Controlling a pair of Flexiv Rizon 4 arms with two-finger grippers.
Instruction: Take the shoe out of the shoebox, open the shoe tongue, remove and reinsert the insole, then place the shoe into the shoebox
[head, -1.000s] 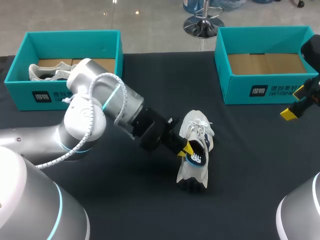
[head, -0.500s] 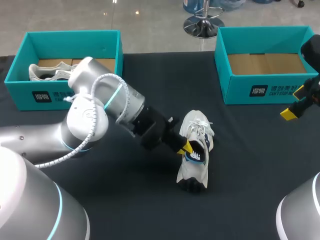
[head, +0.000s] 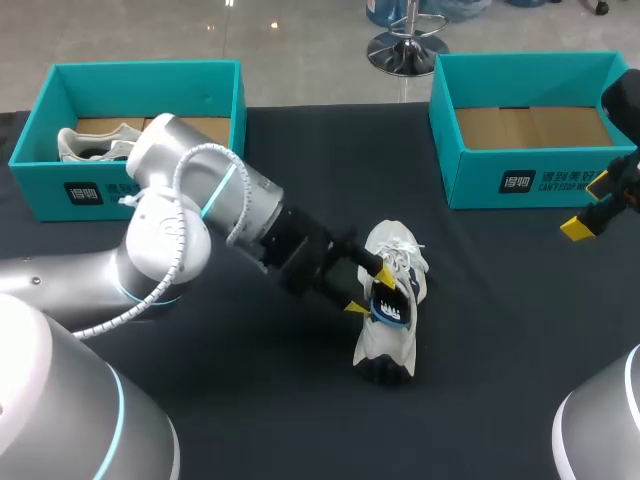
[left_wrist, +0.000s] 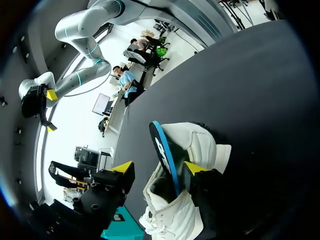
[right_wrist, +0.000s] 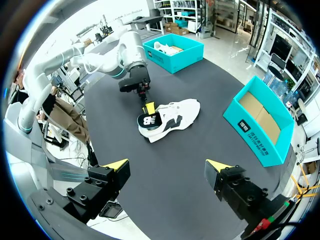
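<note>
Straddling the upturned edge of the insole, left hand stands spread.

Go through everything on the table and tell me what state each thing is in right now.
Left hand: open, one finger on each side of the insole.
Right hand: open, holding nothing.
Shoe: out of its box, lying on the table.
Insole: partly out, sticking up from the shoe's opening.
Left shoebox: open, second shoe inside.
Right shoebox: open, empty.
</note>
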